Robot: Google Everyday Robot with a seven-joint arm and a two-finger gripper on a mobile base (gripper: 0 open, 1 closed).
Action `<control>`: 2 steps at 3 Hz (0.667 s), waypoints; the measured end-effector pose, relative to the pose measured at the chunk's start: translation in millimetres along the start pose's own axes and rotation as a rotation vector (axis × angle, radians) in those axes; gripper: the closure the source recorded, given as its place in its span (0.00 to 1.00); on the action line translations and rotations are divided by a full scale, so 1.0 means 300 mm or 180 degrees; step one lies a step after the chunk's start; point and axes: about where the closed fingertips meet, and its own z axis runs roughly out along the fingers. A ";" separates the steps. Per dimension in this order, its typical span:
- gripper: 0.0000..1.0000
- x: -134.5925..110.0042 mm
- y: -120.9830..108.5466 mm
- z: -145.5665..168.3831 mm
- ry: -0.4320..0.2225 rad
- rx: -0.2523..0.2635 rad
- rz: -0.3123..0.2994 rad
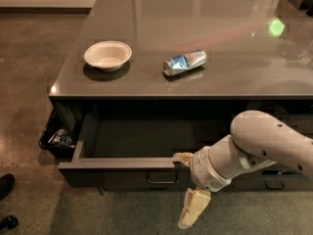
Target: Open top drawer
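Note:
The top drawer [117, 174] is a wide dark grey drawer under the counter. It stands pulled out toward me, with its dark inside [146, 133] showing. Its small centre pull handle [161, 180] is on the front panel. My gripper [189, 184] is at the right part of the drawer front, just right of the handle. Its cream fingers are spread apart: one finger [182, 157] rests at the top edge of the front panel, the other [193, 208] hangs down in front of it. It holds nothing. My white arm [264, 146] covers the drawer's right end.
A white bowl [107, 55] and a crushed blue can [185, 62] lie on the glossy grey countertop [230, 28]. A dark bin with litter [56, 137] sits at the cabinet's left. Dark shoes [6, 186] are on the floor at the lower left. A lower drawer handle [274, 185] shows under my arm.

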 end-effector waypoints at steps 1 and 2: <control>0.00 -0.040 -0.059 -0.057 0.0080 0.0103 -0.0142; 0.00 -0.038 -0.099 -0.026 0.0008 0.0015 -0.0186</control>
